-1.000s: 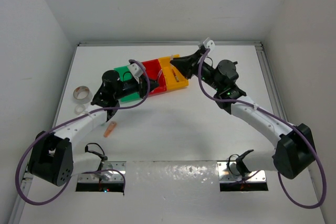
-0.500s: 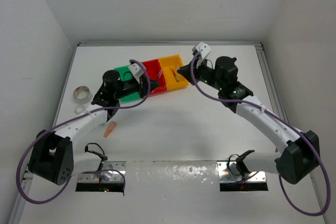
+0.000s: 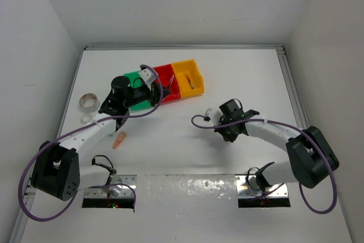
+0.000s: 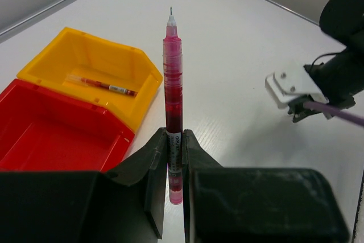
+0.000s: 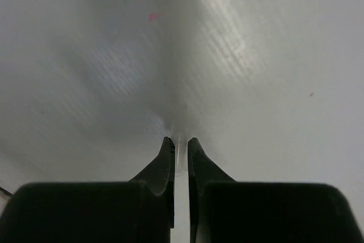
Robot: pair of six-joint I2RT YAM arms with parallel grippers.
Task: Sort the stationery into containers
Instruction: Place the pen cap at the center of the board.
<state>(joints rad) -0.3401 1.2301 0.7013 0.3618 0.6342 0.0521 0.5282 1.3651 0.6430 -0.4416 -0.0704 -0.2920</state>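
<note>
Nearest in the top view, an orange stick point(image 3: 119, 139) is being shown lying on the table point(image 3: 244, 78) beside the left arm, with a tape roll point(image 3: 88, 102) farther out to the left. Neither is being caught by the wrist cameras.

The right gripper point(image 5: 180, 146) is being shown by its own camera with fingers closed on a clear pen cap, aimed at bare table close below. Whether the surface is being touched cannot be told. From above, it is being placed mid-table, well apart from the bins.

In the left wrist view, a red pen point(image 4: 173, 83) is being pinched by its lower barrel in the left gripper point(image 4: 174, 138), the fingers nearly closed on it and the tip pointing away. From above, this pen is being held over the red bin point(image 4: 51, 135).

Beyond, a second pen point(image 4: 102, 85) is being shown lying in the yellow bin point(image 4: 139, 103), barely readable from above. The green bin point(image 3: 132, 78) is being shown only from above, partly hidden by the left arm.
</note>
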